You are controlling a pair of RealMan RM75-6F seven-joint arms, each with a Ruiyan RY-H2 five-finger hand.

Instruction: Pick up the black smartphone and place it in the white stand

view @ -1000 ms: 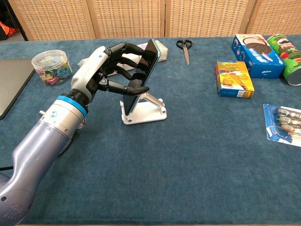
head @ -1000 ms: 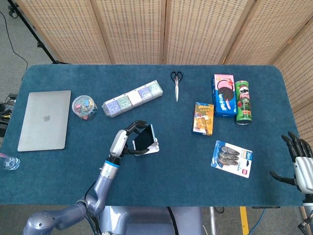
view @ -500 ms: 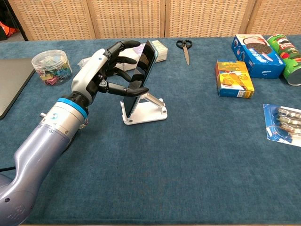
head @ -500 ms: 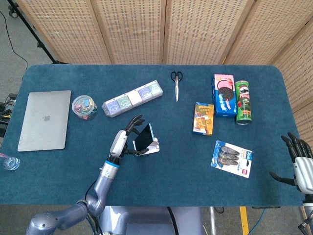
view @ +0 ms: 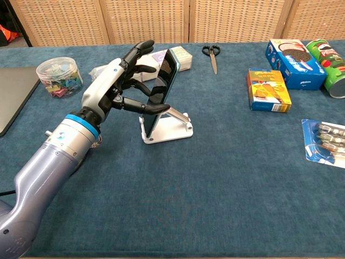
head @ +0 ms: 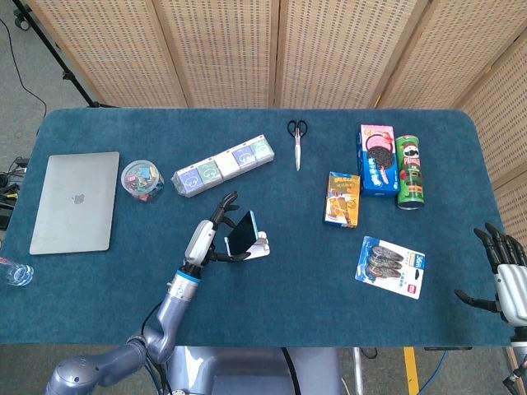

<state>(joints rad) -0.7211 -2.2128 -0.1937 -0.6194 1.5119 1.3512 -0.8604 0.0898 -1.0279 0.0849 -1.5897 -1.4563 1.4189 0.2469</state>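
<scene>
On the blue table (head: 272, 313), near its front-left middle: my left hand (view: 116, 86) was at the black smartphone (view: 163, 86), which stood tilted in the white stand (view: 171, 127).
Left hand: I had the thumb tip pressed against the phone's lower edge and the fingers (view: 141, 68) opened clear of its dark face; the topmost finger stuck up free. I read it as letting go of the phone.
Phone position: its bottom edge sat in the stand's lip and it leaned back on the stand's prop; in the head view the black smartphone (head: 241, 234) showed just right of my left hand (head: 206, 239), over the white stand (head: 260, 247).
Right hand: my right hand (head: 504, 271) sat off the table's right edge, fingers spread and apart, grasping nothing; only the head view showed it.
Left side of table: a closed silver laptop (head: 75, 202) lay with a round tub of coloured clips (head: 142, 180) just beside it.
Behind the stand: I saw a row of small packets (head: 223, 165).
Far middle: scissors (head: 297, 140) lay closed.
Right side: a small snack box (head: 342, 198), a blue cookie box (head: 377, 158) and a green chip can (head: 409, 169) lay close together; a blister pack (head: 392, 266) lay nearer the front.
</scene>
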